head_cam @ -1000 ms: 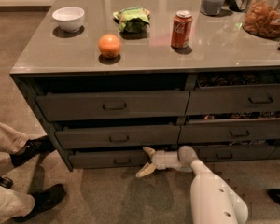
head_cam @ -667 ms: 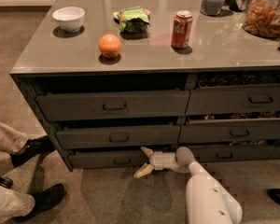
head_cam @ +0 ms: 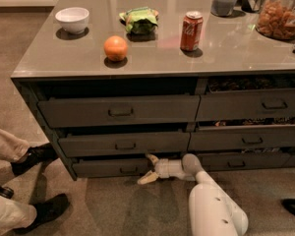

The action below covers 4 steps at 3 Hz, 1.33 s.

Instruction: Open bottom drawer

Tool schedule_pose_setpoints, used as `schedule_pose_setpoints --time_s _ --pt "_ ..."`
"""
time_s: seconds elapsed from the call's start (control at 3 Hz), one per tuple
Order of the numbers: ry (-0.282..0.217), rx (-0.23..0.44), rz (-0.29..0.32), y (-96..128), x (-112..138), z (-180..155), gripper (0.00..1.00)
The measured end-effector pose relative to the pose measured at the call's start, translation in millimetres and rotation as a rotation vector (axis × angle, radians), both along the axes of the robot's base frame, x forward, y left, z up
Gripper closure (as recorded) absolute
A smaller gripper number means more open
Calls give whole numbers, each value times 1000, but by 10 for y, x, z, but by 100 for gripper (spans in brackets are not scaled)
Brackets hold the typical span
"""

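Note:
The bottom drawer (head_cam: pixel 108 167) is the lowest, shallowest dark grey front in the left three-drawer stack, with a small dark bar handle (head_cam: pixel 128 170) at its centre. It stands out a little from the cabinet. My gripper (head_cam: pixel 148 167) reaches in low from the right on a white arm (head_cam: pixel 214 208). Its cream fingers are spread open, one (head_cam: pixel 152 158) at the drawer's top right edge and the other (head_cam: pixel 146 178) below its bottom edge. The gripper is right of the handle and holds nothing.
Two taller grey drawers (head_cam: pixel 123 111) sit above, and a neighbouring stack (head_cam: pixel 250 141) stands on the right. The countertop holds a white bowl (head_cam: pixel 72 18), an orange (head_cam: pixel 115 47), a green bag (head_cam: pixel 140 19), a red can (head_cam: pixel 191 31) and a jar (head_cam: pixel 280 17). A person's legs and black shoes (head_cam: pixel 34 157) are at left.
My gripper has shifted slightly left along the bottom drawer's front, staying open. The drawers look unchanged.

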<state>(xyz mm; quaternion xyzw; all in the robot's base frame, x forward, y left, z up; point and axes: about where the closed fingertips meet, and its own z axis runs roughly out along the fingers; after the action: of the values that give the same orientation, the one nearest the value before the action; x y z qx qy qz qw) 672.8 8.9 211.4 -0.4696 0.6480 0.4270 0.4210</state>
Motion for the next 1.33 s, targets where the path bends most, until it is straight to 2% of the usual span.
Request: schedule_pose_setpoints --time_s 0.67,1.0,1.33 --pt "0 0 0 -1 19 50 61" --pt "-25 -31 -3 -132 8 18 85" --pt "-51 -49 -11 -278 -30 -8 100"
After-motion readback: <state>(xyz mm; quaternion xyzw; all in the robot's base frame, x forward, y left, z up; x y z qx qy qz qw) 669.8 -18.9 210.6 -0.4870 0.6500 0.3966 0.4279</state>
